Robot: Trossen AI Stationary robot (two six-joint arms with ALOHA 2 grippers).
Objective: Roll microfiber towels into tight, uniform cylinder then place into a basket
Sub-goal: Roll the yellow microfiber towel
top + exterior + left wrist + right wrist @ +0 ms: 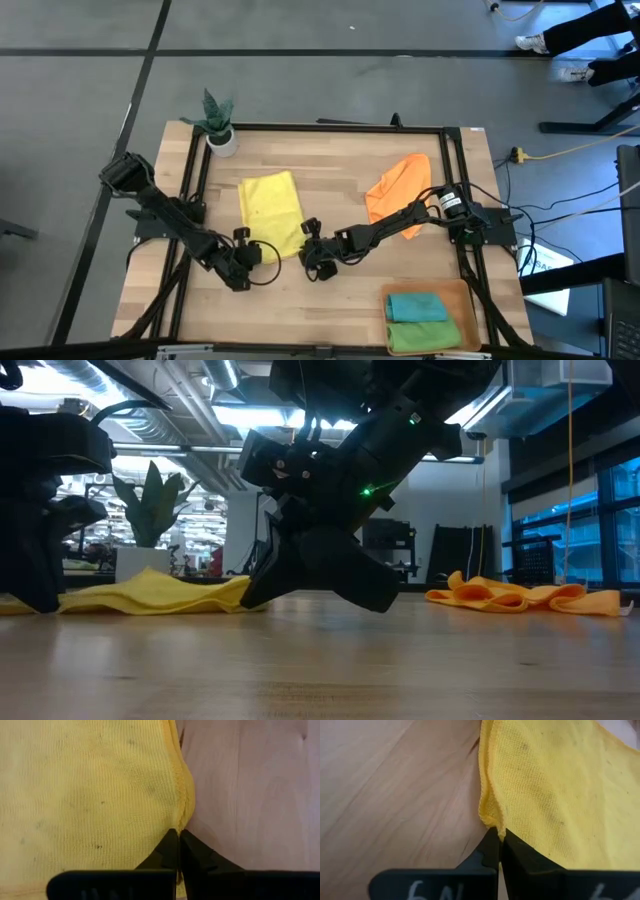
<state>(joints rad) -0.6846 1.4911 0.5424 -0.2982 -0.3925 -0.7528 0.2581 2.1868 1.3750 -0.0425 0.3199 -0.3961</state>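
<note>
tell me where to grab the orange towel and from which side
Judging by its pose, take the orange towel by its near edge, coming from above. It lies crumpled in raised folds, apart from the yellow towel, so a fold offers the fingers something to pinch. The right gripper is nearest, though now shut on yellow.

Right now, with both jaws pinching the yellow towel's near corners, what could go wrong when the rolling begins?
The left gripper and right gripper each hold only a thin bit of the yellow towel's hem, so a corner may slip out. Uneven pulling could give a slanted, loose roll. The basket already holds the teal towel and green towel, so room for more rolls looks tight.
</note>
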